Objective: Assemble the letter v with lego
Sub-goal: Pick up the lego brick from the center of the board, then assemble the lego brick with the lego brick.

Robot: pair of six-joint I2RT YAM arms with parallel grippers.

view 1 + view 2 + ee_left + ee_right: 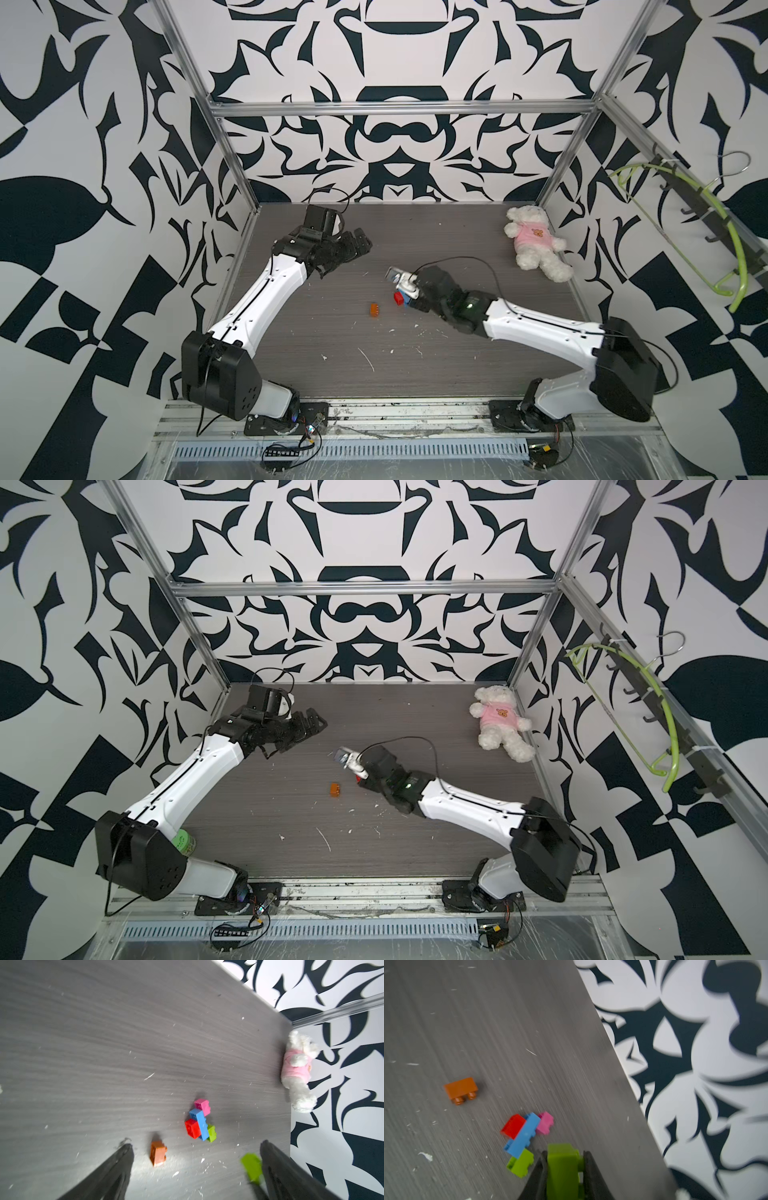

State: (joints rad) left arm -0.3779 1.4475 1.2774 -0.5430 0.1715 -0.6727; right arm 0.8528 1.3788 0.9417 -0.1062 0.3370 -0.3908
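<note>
The lego cluster lies on the grey table: a pink brick, a long blue brick, a red brick and a lime green brick, joined in a stepped row. The orange brick lies alone to the cluster's left. My right gripper is shut on a second lime green brick, just above the cluster's green end. My left gripper is open, nothing between its fingers, and is raised at the back left. A blurred green brick shows beside one finger.
A white teddy bear in a pink shirt lies at the back right by the metal frame post. White flecks are scattered over the table. A green hanger hangs on the right wall, outside the frame.
</note>
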